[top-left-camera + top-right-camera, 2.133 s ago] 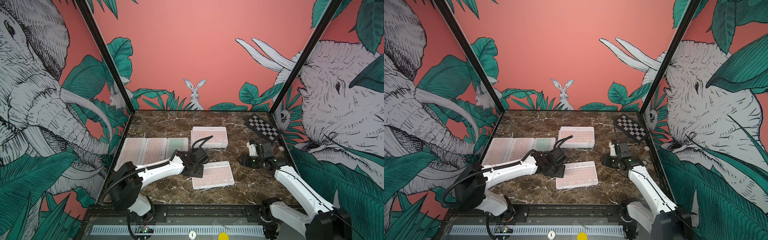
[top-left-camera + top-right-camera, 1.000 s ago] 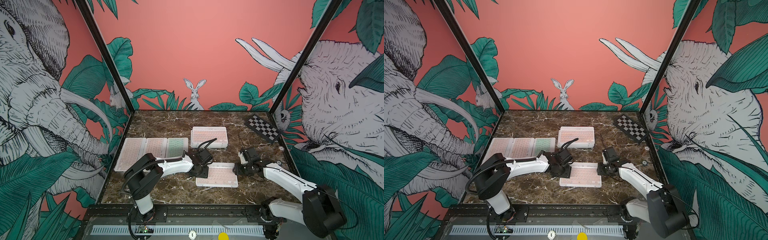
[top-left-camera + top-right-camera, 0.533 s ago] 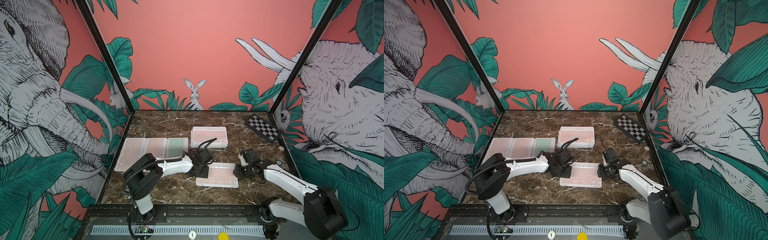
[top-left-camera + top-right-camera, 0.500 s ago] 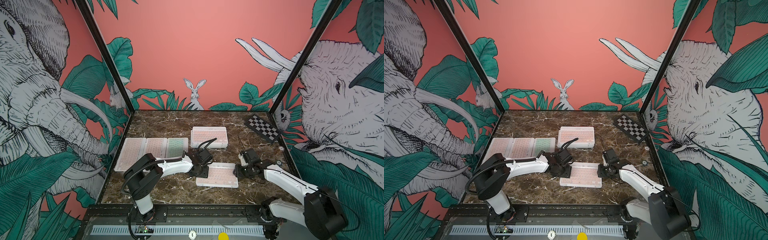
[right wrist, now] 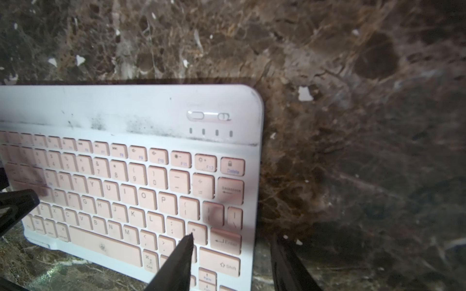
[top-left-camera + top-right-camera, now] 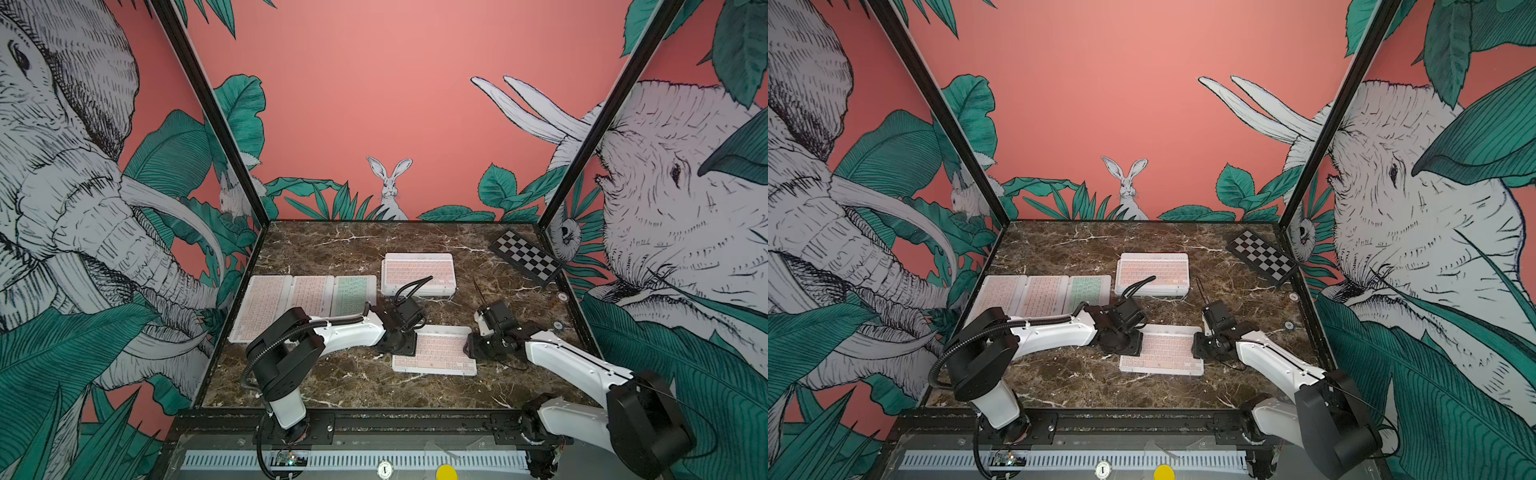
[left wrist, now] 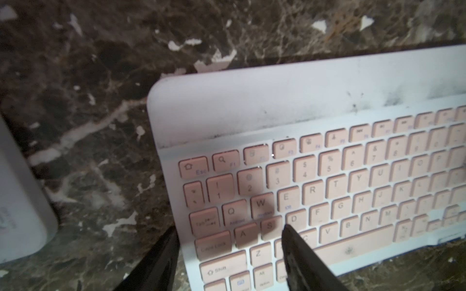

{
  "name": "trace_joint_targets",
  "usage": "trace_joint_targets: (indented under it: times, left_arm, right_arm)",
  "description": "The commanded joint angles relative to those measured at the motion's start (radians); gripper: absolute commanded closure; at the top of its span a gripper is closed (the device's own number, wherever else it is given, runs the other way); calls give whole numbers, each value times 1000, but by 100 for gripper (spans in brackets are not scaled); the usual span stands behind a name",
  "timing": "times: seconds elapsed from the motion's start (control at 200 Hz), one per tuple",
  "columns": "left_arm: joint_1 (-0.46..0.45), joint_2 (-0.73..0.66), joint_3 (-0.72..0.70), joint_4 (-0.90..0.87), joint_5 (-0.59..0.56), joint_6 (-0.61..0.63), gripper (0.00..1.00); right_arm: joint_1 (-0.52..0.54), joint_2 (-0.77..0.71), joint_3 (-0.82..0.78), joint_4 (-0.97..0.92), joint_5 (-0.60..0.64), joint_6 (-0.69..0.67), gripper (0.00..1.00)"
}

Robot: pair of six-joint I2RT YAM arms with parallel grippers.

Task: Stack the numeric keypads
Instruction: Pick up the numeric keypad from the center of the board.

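Note:
A white-framed, pink-keyed keypad [image 6: 436, 351] [image 6: 1163, 351] lies flat at the middle front of the marble table. My left gripper [image 6: 405, 347] [image 7: 228, 228] is part open over its left edge [image 7: 302, 113], one finger on the keys and the other against the rim. The right gripper [image 6: 471, 351] [image 5: 232, 235] straddles the right edge [image 5: 126, 108], open: one fingertip over the keys, the outer finger a little off the rim. A stack of pink keypads [image 6: 417, 274] stands behind. Three single keypads, two pink [image 6: 259, 307] [image 6: 311, 297] and one mint green [image 6: 353, 295], lie in a row at the left.
A black-and-white checkered board [image 6: 525, 257] lies at the back right corner. Two small round discs [image 6: 562, 296] [image 6: 558, 325] sit near the right wall. The white corner of another flat thing [image 7: 20, 201] shows beside the left gripper. Walls close in the table on three sides.
Two seconds ago the keypad lay askew; my left gripper turned it square and shifted it a little to the right. The right arm came over to its right edge. Over the last second almost nothing moved.

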Motion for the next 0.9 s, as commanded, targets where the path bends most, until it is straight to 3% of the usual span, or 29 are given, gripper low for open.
trace_joint_targets:
  times: [0.0, 0.38, 0.7, 0.895]
  left_arm:
    - [1, 10, -24, 6, 35, -3, 34]
    - [0, 19, -40, 38, 57, -19, 34]
    - [-2, 33, -46, 44, 64, -22, 34]
    - [-6, 45, -48, 53, 67, -19, 34]
  right_arm:
    - [7, 19, -7, 20, -12, 22, 50]
    - [13, 37, -25, 72, -42, 54, 50]
    - [-1, 20, -32, 156, -167, 71, 50]
    - [-96, -15, -78, 243, -315, 87, 50]
